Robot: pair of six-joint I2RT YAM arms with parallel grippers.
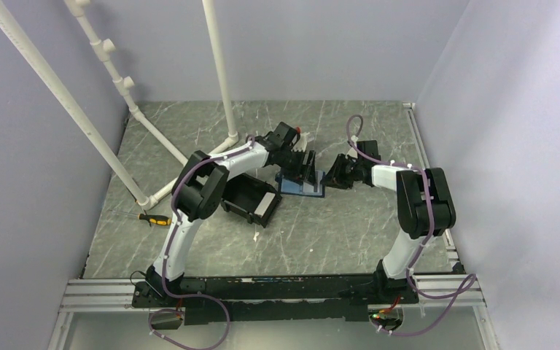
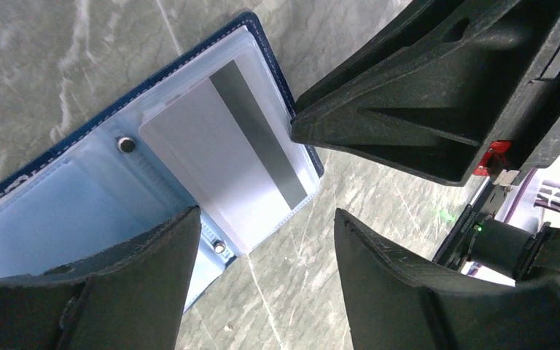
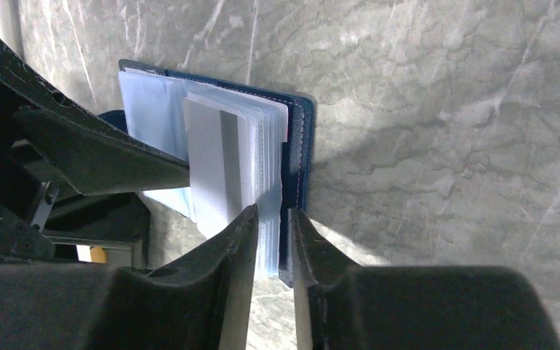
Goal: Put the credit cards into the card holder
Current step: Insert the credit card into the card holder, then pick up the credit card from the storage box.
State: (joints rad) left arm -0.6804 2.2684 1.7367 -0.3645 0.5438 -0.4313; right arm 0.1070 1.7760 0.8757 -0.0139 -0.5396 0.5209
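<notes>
The card holder [image 1: 300, 185] lies open on the table [image 1: 350, 233], between the two arms and just right of the black bin [image 1: 251, 198], its long axis running roughly left to right. From overhead that's all I can make out.

The left wrist view shows more: a whitish card [image 2: 211, 160] with a grey stripe along one long edge sits in a clear sleeve, slanting from upper left to lower right. The left gripper [image 2: 262, 219] hangs over it, jaws spread wide with nothing between them.

Only the right wrist view shows the sleeves fanned up. There the right gripper [image 3: 273, 215] has its jaws nearly together, opening at the holder's right edge.
</notes>
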